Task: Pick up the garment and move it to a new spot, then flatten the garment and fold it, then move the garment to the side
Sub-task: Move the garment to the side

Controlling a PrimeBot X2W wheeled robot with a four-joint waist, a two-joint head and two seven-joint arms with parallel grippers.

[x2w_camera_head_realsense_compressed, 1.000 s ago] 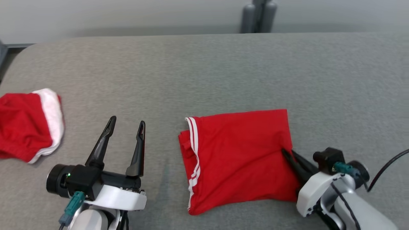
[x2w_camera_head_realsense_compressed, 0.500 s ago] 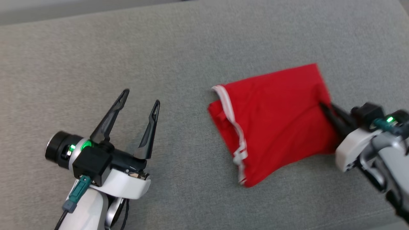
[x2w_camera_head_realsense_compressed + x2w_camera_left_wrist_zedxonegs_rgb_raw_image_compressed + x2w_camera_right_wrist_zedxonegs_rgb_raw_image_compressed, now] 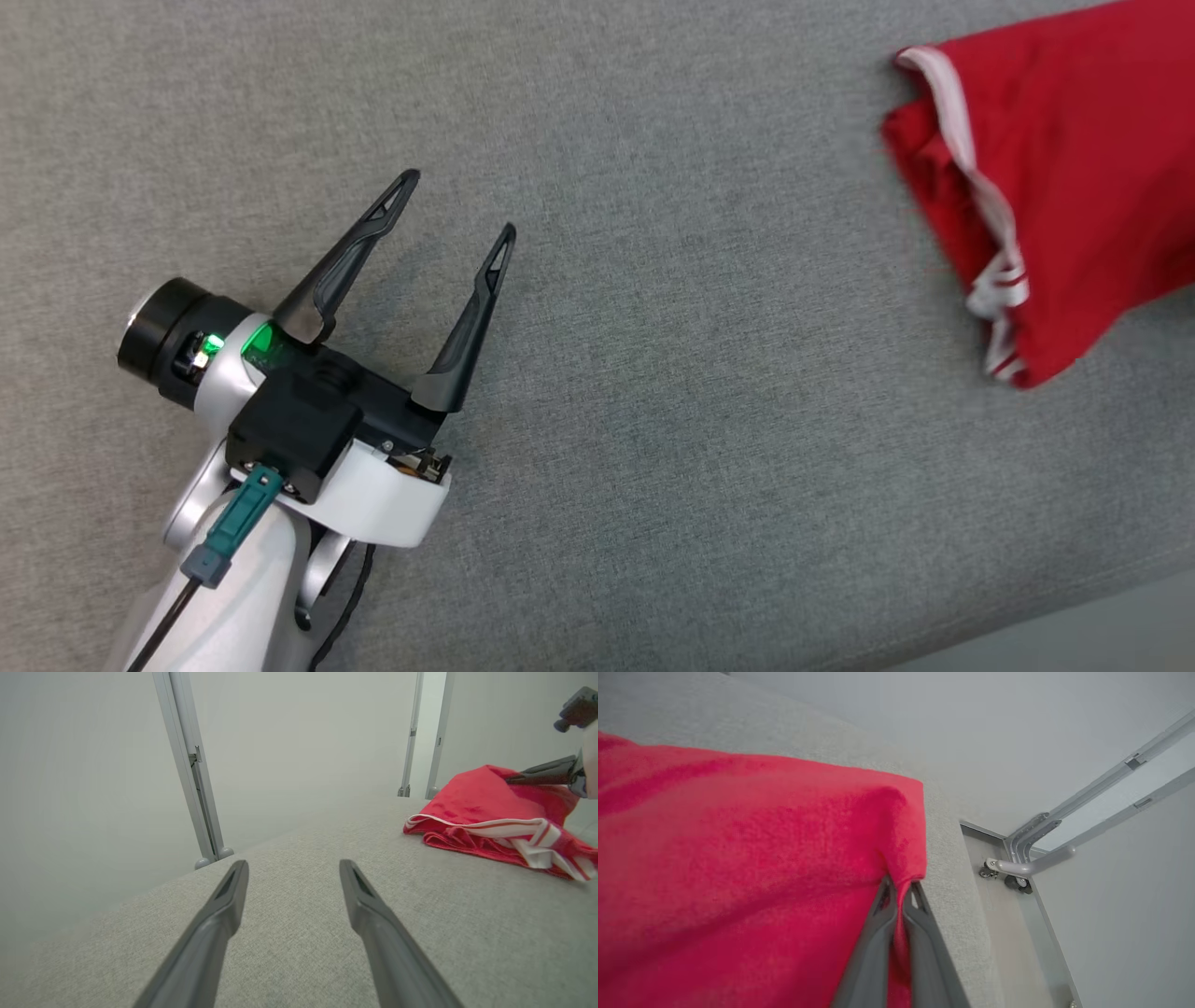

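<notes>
**Left tool.** The left tool (image 3: pixel 459 201) is spread wide. Its two dark fingers stand apart with nothing between them, low over the grey surface (image 3: pixel 653 392). Whether the fingers touch the surface cannot be told.

**Garment.** The red garment (image 3: pixel 1074 159) lies folded on the same surface. It is well apart from the left tool, to that tool's right and somewhat beyond its fingertips. The garment's edge with the white stripes (image 3: pixel 991 210) faces the left tool. Bare surface lies between that edge and the left tool.

**Right tool.** The right tool (image 3: pixel 902 889) is pressed together and pinches the red cloth partway along an edge of the garment. This edge is on the side of the garment away from the left tool. The cloth bunches at the fingertips. In the left wrist view the cloth rises from the striped edge toward the pinched point.
</notes>
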